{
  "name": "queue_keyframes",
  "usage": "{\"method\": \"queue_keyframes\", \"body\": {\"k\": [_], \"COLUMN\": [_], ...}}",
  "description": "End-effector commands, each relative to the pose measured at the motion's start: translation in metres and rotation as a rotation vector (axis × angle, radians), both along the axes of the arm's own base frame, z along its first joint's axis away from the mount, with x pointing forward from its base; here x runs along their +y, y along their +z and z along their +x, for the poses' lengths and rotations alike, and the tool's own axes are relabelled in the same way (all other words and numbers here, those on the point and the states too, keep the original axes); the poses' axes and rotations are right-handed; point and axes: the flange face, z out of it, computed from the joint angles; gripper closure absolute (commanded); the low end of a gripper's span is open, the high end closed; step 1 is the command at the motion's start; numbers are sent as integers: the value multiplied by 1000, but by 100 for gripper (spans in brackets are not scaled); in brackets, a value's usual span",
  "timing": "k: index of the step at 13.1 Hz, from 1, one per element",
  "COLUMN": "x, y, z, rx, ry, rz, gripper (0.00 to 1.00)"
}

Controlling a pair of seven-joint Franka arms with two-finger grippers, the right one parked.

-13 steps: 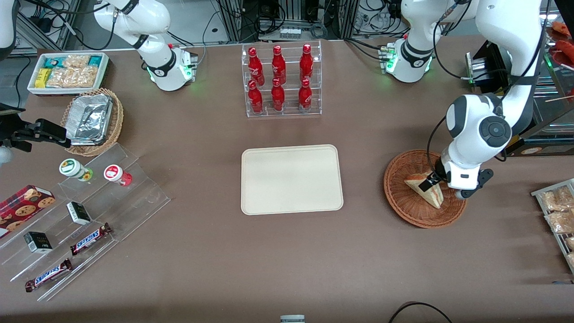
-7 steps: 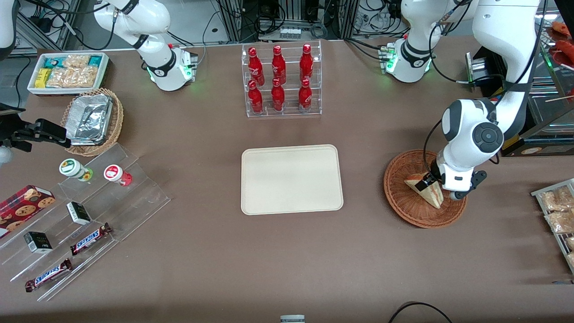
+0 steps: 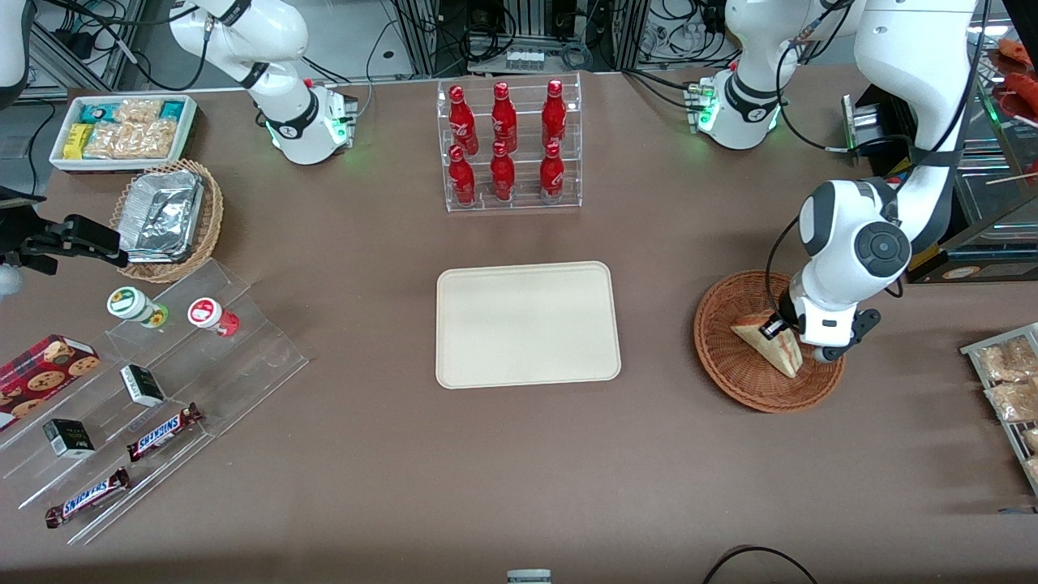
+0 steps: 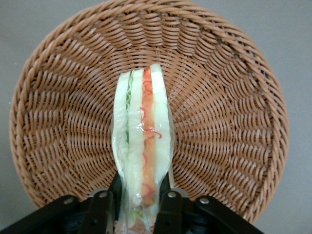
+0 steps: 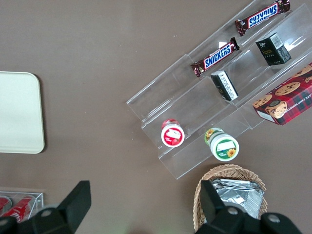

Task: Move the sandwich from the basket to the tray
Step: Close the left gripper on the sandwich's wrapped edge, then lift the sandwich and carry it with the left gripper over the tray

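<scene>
**Grasp closed on the sandwich, lift not yet begun**

The gripper (image 3: 785, 334) stands low inside the basket (image 3: 730, 365), its fingers (image 4: 105, 209) pressed against both bread faces of the sandwich (image 4: 142, 146). Over the last second the wrist has shifted slightly toward the tray (image 3: 527, 324) and come to rest; in the last half second almost nothing moves, which suggests the grip is set and the wedge is ready to be raised. The sandwich is in the basket, on its woven floor, standing on edge so that the orange-red and green filling faces up toward the wrist camera. Its long axis runs from the gripped broad end straight out across the basket's centre, narrowing slightly toward the free end. In the front view its point (image 3: 736, 330) aims toward the tray. The tray lies bare on the worktop (image 3: 519, 470), well apart from the basket.
</scene>
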Motion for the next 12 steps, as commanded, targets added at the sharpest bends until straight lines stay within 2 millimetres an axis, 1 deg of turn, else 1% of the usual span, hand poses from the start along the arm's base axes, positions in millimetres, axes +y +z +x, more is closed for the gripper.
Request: {"method": "queue_keyframes", "body": {"k": [1, 2, 3, 5, 6, 7, 8, 9, 10, 12], "x": [-13, -28, -50, -86, -104, -124, -144, -170, -196, -236], "y": [64, 90, 119, 159, 170, 181, 188, 192, 193, 191], "z": [14, 22, 29, 39, 39, 38, 37, 35, 31, 30], "rx": [34, 64, 79, 78, 65, 41, 23, 9, 3, -6], "ry": [-51, -86, -113, -161, -188, -210, -240, -276, -310, -362], "rz": [52, 75, 83, 88, 84, 72, 67, 60, 43, 15], "gripper": [100, 100, 100, 100, 100, 100, 100, 100, 100, 100]}}
